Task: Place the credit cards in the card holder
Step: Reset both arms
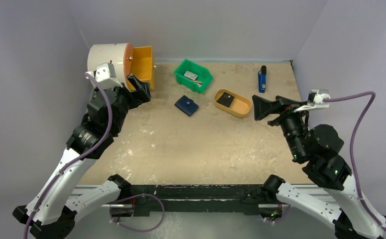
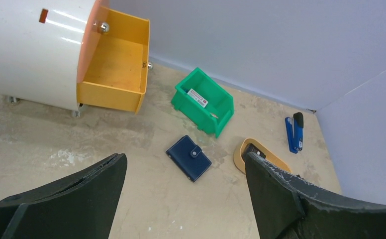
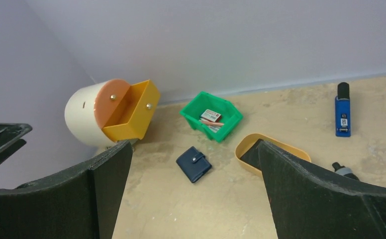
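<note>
The card holder, a small navy wallet snapped shut, lies flat on the table near the middle back. It also shows in the left wrist view and the right wrist view. Credit cards lie inside the green bin, just behind the holder; a white and red one is on top. My left gripper hovers open at the left, well short of the holder. My right gripper hovers open at the right, beside the tan tray. Neither holds anything.
A white drum with an open orange drawer stands at the back left. A tan oval tray holds a flat black square piece. A blue-and-black stick tool lies at the back right. Walls close in on three sides.
</note>
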